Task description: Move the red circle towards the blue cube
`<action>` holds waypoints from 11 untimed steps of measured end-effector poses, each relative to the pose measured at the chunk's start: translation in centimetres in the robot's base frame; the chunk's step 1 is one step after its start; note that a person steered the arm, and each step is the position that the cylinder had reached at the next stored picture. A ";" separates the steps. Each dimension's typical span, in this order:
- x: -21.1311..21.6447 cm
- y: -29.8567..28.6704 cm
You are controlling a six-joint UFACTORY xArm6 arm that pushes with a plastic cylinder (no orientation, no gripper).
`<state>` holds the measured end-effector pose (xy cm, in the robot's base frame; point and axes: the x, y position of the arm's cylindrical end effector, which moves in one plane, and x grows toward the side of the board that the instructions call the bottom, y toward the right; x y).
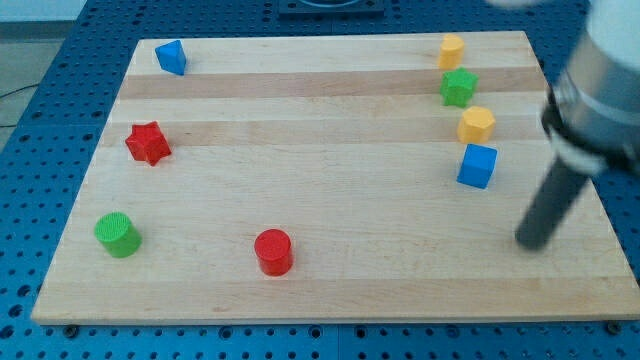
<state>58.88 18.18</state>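
While the red circle sits near the view's bottom, left of centre, the blue cube stands well apart at the view's right, just below a yellow block. My tip rests on the board at the view's right, below and right of the cube, touching no block. The rod carries no hand, so nothing spreads or pinches. Judgement: the push is not begun; I must round to the circle's left side, then drive it rightward and upward.
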 end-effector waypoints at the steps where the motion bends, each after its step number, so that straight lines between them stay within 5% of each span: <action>1: 3.0 -4.9; 3: 0.4 -29.2; 4: -2.2 -28.0; 6: -0.3 -22.8; 8: -5.0 -16.3; 11: -5.4 -17.0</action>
